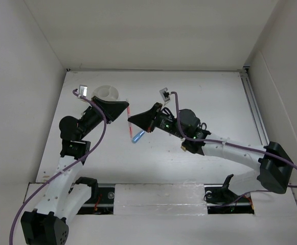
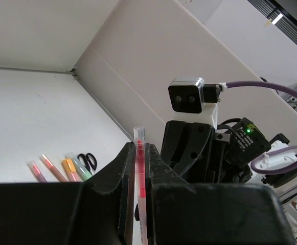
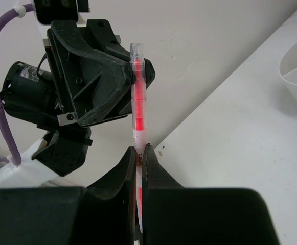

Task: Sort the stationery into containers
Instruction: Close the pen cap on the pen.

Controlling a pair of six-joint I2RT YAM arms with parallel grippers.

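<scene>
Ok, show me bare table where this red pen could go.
Widest bare table: between the right arm and the back wall. Also the strip between both arms, nearer than the blue capsule. Crowded: beside the white cup, where the left hand and right hand pinch the red pen.

My left gripper and right gripper share 1 pen; the cup lies behind them to the left, the capsule just before them.
</scene>
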